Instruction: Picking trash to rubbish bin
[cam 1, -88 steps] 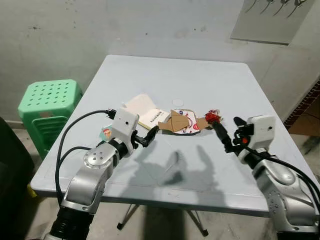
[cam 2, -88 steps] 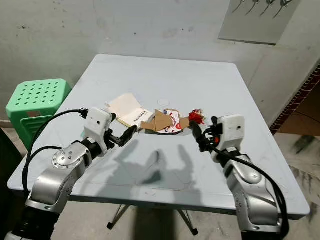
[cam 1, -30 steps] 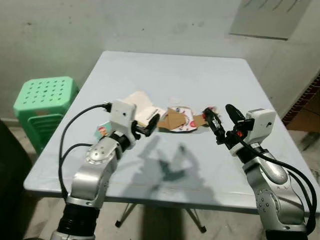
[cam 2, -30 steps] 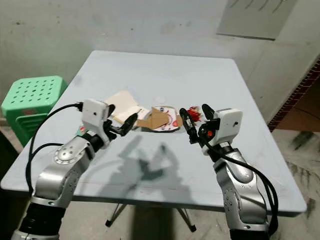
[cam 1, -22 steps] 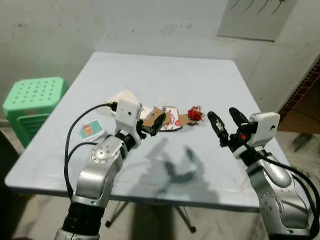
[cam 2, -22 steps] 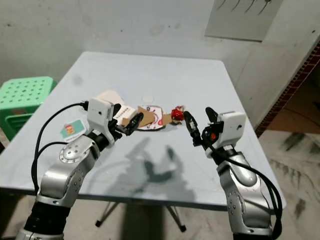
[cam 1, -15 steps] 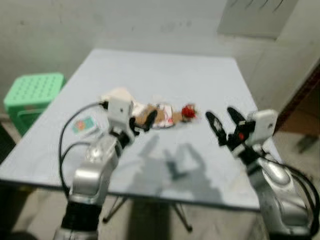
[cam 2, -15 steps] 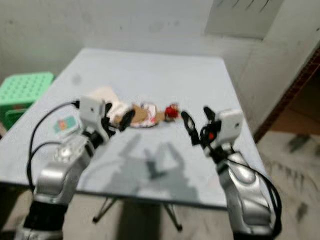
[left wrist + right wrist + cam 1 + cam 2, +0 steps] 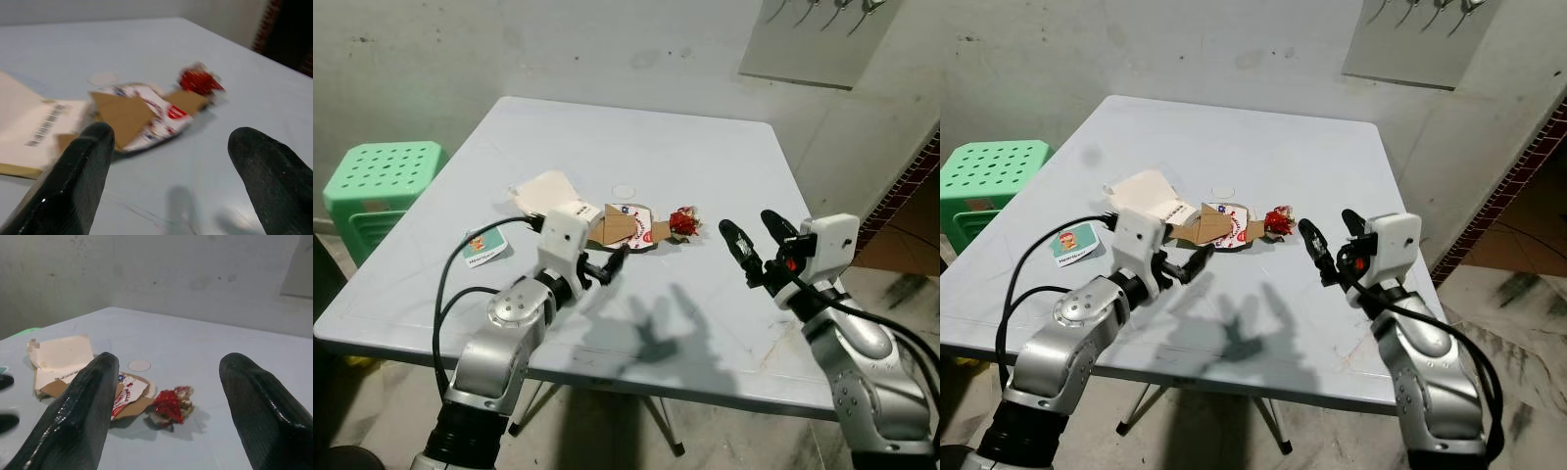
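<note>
Two grippers hover above a pale blue-grey table (image 9: 705, 147), both spread wide and holding nothing. The trash lies near the table's middle. Its centre is a flattened carton (image 9: 628, 226), brown card folded into triangles over a white face with red print. Touching the carton's left side is a cream box flap (image 9: 548, 193) with a barcode strip, creased and torn at its edge. Just right of the carton sits a red wrapper (image 9: 683, 222), crumpled and shiny. Just behind the carton is a small white disc (image 9: 625, 190), flat and round. Well left of the carton, near the table's left edge, lies a green card (image 9: 482, 247) with an orange picture on it.

The left gripper (image 9: 610, 265) is just in front of the carton, its fingers (image 9: 78, 181) blunt, glossy black and pointing at the brown card; a black cable (image 9: 445, 294) loops from its white wrist block. The right gripper (image 9: 754, 241) is to the carton's right and nearer the robot, aimed at the wrapper, with bare tabletop between them. Both arms cast soft shadows on the smooth top in front of the carton.

Left of the table stands a green stool (image 9: 377, 181), plastic, its seat dotted with holes. Behind is a stained plaster wall (image 9: 509, 49).
</note>
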Controlling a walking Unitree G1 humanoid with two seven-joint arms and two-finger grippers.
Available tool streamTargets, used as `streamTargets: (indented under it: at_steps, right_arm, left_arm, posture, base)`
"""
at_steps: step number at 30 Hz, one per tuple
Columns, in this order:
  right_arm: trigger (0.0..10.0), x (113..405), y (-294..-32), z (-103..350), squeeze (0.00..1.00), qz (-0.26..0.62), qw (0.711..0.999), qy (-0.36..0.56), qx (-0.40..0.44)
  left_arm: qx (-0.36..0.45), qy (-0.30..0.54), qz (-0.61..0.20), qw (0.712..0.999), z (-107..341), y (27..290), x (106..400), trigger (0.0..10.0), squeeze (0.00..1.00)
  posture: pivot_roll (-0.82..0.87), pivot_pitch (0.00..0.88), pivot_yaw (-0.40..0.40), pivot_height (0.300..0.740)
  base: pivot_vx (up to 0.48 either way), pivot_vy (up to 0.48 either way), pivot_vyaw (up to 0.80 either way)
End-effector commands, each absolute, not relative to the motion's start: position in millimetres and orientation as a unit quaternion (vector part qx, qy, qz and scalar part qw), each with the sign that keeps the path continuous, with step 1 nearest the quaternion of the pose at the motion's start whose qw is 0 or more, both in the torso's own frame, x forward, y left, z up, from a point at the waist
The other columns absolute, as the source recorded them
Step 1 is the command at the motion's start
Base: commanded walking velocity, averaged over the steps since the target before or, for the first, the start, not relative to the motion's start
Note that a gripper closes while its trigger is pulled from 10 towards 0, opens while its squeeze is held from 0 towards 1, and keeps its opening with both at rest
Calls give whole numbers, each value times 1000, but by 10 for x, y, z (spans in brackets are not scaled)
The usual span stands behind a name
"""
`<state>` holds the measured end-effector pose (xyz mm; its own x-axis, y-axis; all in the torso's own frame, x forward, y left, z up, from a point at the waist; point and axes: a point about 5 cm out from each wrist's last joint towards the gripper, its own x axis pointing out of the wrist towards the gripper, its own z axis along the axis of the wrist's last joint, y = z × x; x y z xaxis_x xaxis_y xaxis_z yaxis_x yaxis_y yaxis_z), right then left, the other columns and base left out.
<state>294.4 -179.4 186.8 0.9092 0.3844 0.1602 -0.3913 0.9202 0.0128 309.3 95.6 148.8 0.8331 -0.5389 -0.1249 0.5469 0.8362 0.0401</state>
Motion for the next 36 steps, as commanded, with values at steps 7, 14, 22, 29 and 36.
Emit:
streamTargets:
  at_steps: [7,14,22,29,36]
  right_arm:
    - [10000,3018,-1808,1868,0,232,971,-53,5]
    - [10000,3041,-1766,1886,0,251,967,-53,4]
    - [10000,3007,-1634,1894,0,299,953,-47,21]
    - [10000,2909,-1512,1961,0,357,933,-47,23]
    - [10000,2771,-1421,2028,0,389,919,-49,39]
  left_arm:
    - [83,40,-298,950,1518,1014,3170,10000,0]
    - [110,10,-286,952,1627,1104,3327,10000,0]
    - [124,-10,-302,945,1696,1059,3541,10000,0]
    - [136,-9,-327,935,1657,957,3622,10000,0]
    - [148,0,-342,928,1591,917,3668,10000,0]
  posture:
    - [-44,105,-75,740]
    - [-32,113,-87,740]
    - [-35,123,-93,740]
    - [-56,144,-91,740]
    - [-74,175,-89,740]
  base:
    - [0,0,0]
    - [0,0,0]
    - [0,0,0]
    - [0,0,0]
    - [0,0,0]
